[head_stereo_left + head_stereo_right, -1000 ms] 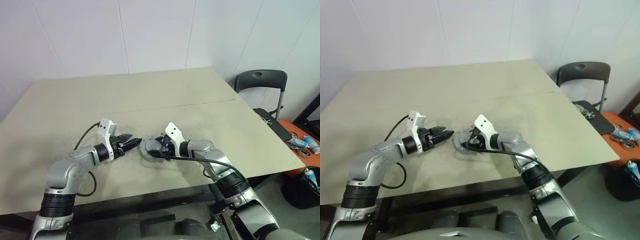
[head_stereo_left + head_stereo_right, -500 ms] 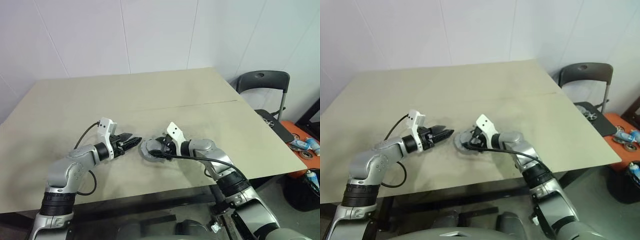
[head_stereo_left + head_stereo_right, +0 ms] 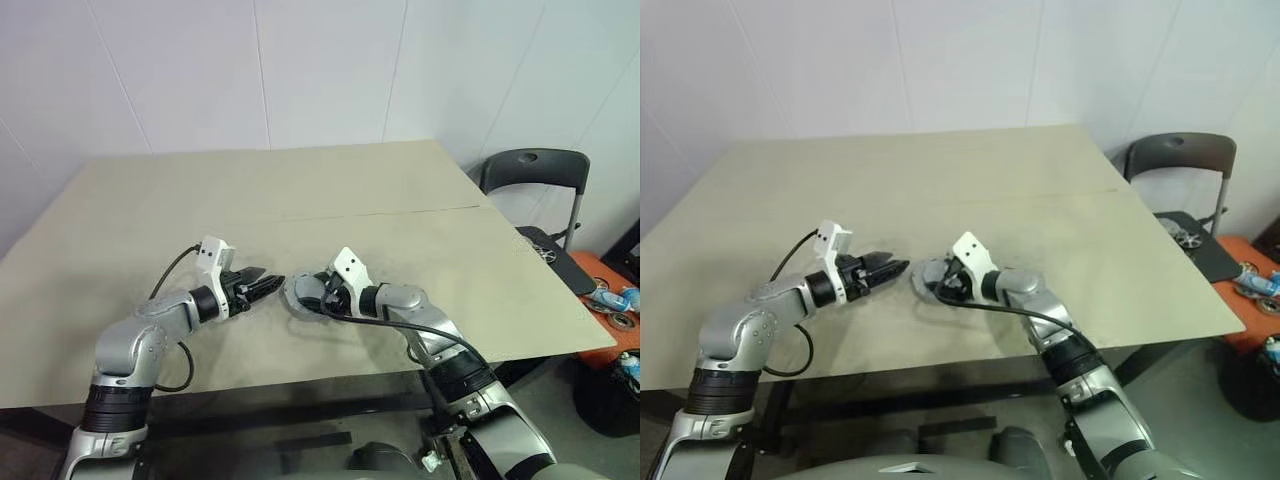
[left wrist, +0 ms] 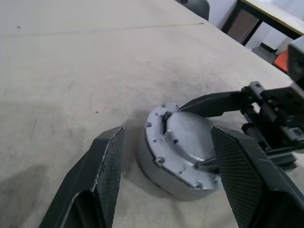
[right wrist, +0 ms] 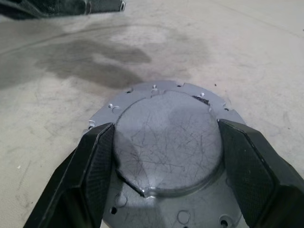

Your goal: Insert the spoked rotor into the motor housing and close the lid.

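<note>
I start with the table [image 3: 420, 190], a broad beige board with a matte, slightly gritty surface and a thin seam across it. Near its front edge sits the motor housing [image 4: 159, 164], a short round silver drum, with the lid [image 5: 166, 137] already resting on top: a grey disc with a raised, scratched centre and a flange dotted with small screw holes. I cannot see the spoked rotor, presumably under the lid.

I judge the stack rigid and fairly heavy for its size, smooth metal that could slip, so I would hold it across the raised centre or by the drum wall, never by the thin flange.

The right gripper [image 5: 164, 166] has its 2 fingers spread wide to either side of the lid's raised centre; whether the pads actually press it I cannot tell. The left gripper [image 4: 166, 171] hangs just beside the housing, its textured black fingers parted and empty.
</note>
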`<action>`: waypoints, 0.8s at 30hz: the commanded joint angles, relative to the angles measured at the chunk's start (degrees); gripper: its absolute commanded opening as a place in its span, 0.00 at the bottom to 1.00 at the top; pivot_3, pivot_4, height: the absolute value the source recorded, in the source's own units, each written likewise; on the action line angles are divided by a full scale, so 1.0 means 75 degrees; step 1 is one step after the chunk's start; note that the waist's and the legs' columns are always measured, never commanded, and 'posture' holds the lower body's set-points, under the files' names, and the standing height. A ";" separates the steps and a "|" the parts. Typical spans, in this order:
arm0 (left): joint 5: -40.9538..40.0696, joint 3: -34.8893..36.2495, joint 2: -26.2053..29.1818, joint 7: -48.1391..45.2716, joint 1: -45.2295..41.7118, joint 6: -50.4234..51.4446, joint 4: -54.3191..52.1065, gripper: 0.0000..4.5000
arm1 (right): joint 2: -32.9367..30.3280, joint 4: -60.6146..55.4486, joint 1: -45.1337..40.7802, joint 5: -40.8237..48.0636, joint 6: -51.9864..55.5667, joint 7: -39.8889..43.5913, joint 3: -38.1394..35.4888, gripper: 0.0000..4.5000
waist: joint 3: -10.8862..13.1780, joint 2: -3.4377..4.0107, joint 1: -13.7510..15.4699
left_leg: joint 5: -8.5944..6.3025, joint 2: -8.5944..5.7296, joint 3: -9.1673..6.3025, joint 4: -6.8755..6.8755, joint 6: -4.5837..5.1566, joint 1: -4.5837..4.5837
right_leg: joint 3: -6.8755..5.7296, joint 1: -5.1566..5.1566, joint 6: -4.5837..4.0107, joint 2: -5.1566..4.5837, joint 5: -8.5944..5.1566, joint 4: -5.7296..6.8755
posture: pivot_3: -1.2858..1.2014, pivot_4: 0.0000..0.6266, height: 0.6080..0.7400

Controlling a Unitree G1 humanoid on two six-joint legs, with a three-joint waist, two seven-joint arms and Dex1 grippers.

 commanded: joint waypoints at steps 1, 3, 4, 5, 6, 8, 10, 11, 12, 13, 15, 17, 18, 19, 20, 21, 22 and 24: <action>0.0033 0.0038 0.0056 -0.0086 -0.0238 -0.0158 -0.0062 0.68 | -0.0006 0.0496 -0.0032 -0.0232 0.0475 -0.0335 -0.0121 0.67 | -0.0011 -0.0017 -0.0014 | 0.0001 0.0000 0.0000 0.0001 0.0001 -0.0020 | 0.0001 0.0001 -0.0006 -0.0001 0.0006 0.0000 | 0.52 0.00 1.00; 0.0037 0.0041 0.0067 -0.0112 -0.0274 -0.0169 -0.0019 0.68 | 0.0078 0.0347 -0.0081 -0.0163 0.0577 -0.0314 -0.0148 0.67 | -0.0011 -0.0016 -0.0024 | 0.0002 0.0004 -0.0002 0.0003 0.0002 -0.0063 | 0.0001 -0.0039 -0.0021 0.0005 0.0027 0.0000 | 0.52 0.00 1.00; 0.0040 0.0042 0.0072 -0.0123 -0.0282 -0.0175 -0.0007 0.68 | 0.0091 0.0265 -0.0085 -0.0165 0.0598 -0.0297 -0.0138 0.67 | -0.0011 -0.0016 -0.0026 | 0.0003 0.0007 -0.0005 0.0003 0.0002 -0.0078 | -0.0001 -0.0055 -0.0025 0.0011 0.0034 0.0001 | 0.52 0.00 1.00; 0.0046 0.0038 0.0074 -0.0129 -0.0287 -0.0181 0.0000 0.68 | 0.0087 0.0196 -0.0082 -0.0174 0.0605 -0.0267 -0.0122 0.67 | -0.0009 -0.0014 -0.0029 | 0.0003 0.0010 -0.0006 0.0003 0.0002 -0.0081 | -0.0001 -0.0060 -0.0030 0.0016 0.0036 0.0001 | 0.52 0.00 1.00; 0.0054 0.0028 0.0065 -0.0123 -0.0293 -0.0183 0.0001 0.68 | 0.0046 0.0152 -0.0073 -0.0211 0.0593 -0.0213 -0.0077 0.67 | -0.0007 -0.0011 -0.0039 | 0.0003 0.0013 -0.0007 0.0003 0.0002 -0.0081 | -0.0001 -0.0061 -0.0030 0.0021 0.0037 0.0001 | 0.52 0.00 1.00; 0.0069 0.0010 0.0049 -0.0118 -0.0309 -0.0194 0.0019 0.68 | -0.0025 0.0156 -0.0057 -0.0286 0.0556 -0.0152 -0.0009 0.67 | 0.0000 -0.0001 -0.0081 | 0.0003 0.0014 -0.0006 0.0003 0.0002 -0.0083 | -0.0002 -0.0063 -0.0030 0.0022 0.0036 0.0001 | 0.52 0.00 1.00; 0.0077 -0.0013 0.0022 -0.0098 -0.0322 -0.0199 0.0020 0.68 | -0.0105 0.0181 -0.0027 -0.0316 0.0546 -0.0063 0.0044 0.67 | 0.0005 0.0005 -0.0108 | 0.0003 0.0013 -0.0005 0.0003 0.0002 -0.0089 | -0.0002 -0.0065 -0.0029 0.0020 0.0036 -0.0005 | 0.52 0.00 1.00; 0.0074 -0.0026 0.0009 -0.0086 -0.0327 -0.0198 0.0011 0.68 | -0.0183 0.0195 -0.0002 -0.0403 0.0484 -0.0014 0.0139 0.67 | 0.0006 0.0007 -0.0112 | 0.0003 0.0013 -0.0004 0.0003 0.0002 -0.0089 | -0.0002 -0.0064 -0.0029 0.0020 0.0036 -0.0008 | 0.52 0.00 1.00; 0.0075 -0.0040 -0.0002 -0.0074 -0.0332 -0.0201 0.0010 0.68 | -0.0270 0.0183 0.0036 -0.0493 0.0415 0.0072 0.0271 0.67 | 0.0007 0.0009 -0.0111 | 0.0003 0.0012 -0.0003 0.0003 0.0002 -0.0091 | -0.0002 -0.0064 -0.0028 0.0020 0.0036 -0.0012 | 0.52 0.00 1.00; 0.0082 -0.0063 -0.0018 -0.0062 -0.0334 -0.0210 0.0012 0.68 | -0.0370 0.0138 0.0096 -0.0571 0.0372 0.0184 0.0425 0.67 | 0.0009 0.0013 -0.0109 | 0.0003 0.0011 -0.0003 0.0002 0.0002 -0.0093 | -0.0002 -0.0063 -0.0028 0.0019 0.0036 -0.0017 | 0.52 0.00 1.00; 0.0081 -0.0108 -0.0048 -0.0057 -0.0341 -0.0215 0.0012 0.68 | -0.0490 0.0088 0.0182 -0.0664 0.0350 0.0278 0.0613 0.67 | 0.0014 0.0020 -0.0099 | 0.0002 0.0005 -0.0003 -0.0003 0.0003 -0.0098 | -0.0003 -0.0064 -0.0026 0.0018 0.0036 -0.0025 | 0.52 0.00 1.00; 0.0084 -0.0171 -0.0084 -0.0061 -0.0375 -0.0217 0.0003 0.68 | -0.0505 0.0108 0.0223 -0.0547 0.0567 0.0386 0.0637 0.67 | 0.0013 0.0020 -0.0092 | 0.0000 -0.0002 -0.0004 -0.0012 0.0007 -0.0099 | -0.0003 -0.0063 -0.0023 0.0017 0.0037 -0.0031 | 0.52 0.00 1.00; 0.0075 -0.0191 -0.0100 -0.0060 -0.0402 -0.0214 0.0002 0.68 | -0.0513 0.0122 0.0229 -0.0503 0.0643 0.0443 0.0639 0.67 | 0.0013 0.0020 -0.0091 | -0.0003 -0.0004 -0.0004 -0.0013 0.0011 -0.0101 | -0.0003 -0.0063 -0.0021 0.0017 0.0037 -0.0033 | 0.52 0.00 1.00; 0.0066 -0.0203 -0.0114 -0.0053 -0.0439 -0.0208 0.0002 0.68 | -0.0529 0.0164 0.0223 -0.0518 0.0637 0.0447 0.0637 0.67 | 0.0013 0.0020 -0.0095 | -0.0005 -0.0009 -0.0004 -0.0015 0.0015 -0.0102 | -0.0003 -0.0063 -0.0019 0.0016 0.0036 -0.0034 | 0.52 0.00 1.00; 0.0058 -0.0209 -0.0124 -0.0045 -0.0471 -0.0201 0.0008 0.68 | -0.0539 0.0222 0.0208 -0.0568 0.0607 0.0418 0.0637 0.67 | 0.0013 0.0020 -0.0100 | -0.0007 -0.0013 -0.0003 -0.0015 0.0019 -0.0102 | -0.0003 -0.0063 -0.0019 0.0014 0.0037 -0.0035 | 0.52 0.00 1.00; 0.0056 -0.0219 -0.0135 -0.0038 -0.0509 -0.0202 0.0025 0.68 | -0.0536 0.0309 0.0185 -0.0615 0.0568 0.0357 0.0612 0.67 | 0.0013 0.0020 -0.0103 | -0.0009 -0.0016 -0.0003 -0.0015 0.0023 -0.0103 | -0.0003 -0.0063 -0.0020 0.0012 0.0037 -0.0036 | 0.52 0.00 1.00; 0.0060 -0.0229 -0.0143 -0.0035 -0.0542 -0.0207 0.0051 0.68 | -0.0507 0.0394 0.0154 -0.0621 0.0559 0.0282 0.0553 0.67 | 0.0013 0.0020 -0.0104 | -0.0010 -0.0019 -0.0003 -0.0016 0.0025 -0.0103 | -0.0002 -0.0063 -0.0019 0.0010 0.0037 -0.0036 | 0.52 0.00 1.00; 0.0072 -0.0253 -0.0167 -0.0022 -0.0585 -0.0213 0.0084 0.68 | -0.0462 0.0524 0.0090 -0.0639 0.0563 0.0128 0.0464 0.67 | 0.0013 0.0020 -0.0100 | -0.0011 -0.0022 -0.0004 -0.0015 0.0027 -0.0102 | -0.0003 -0.0061 -0.0019 0.0008 0.0037 -0.0036 | 0.52 0.00 1.00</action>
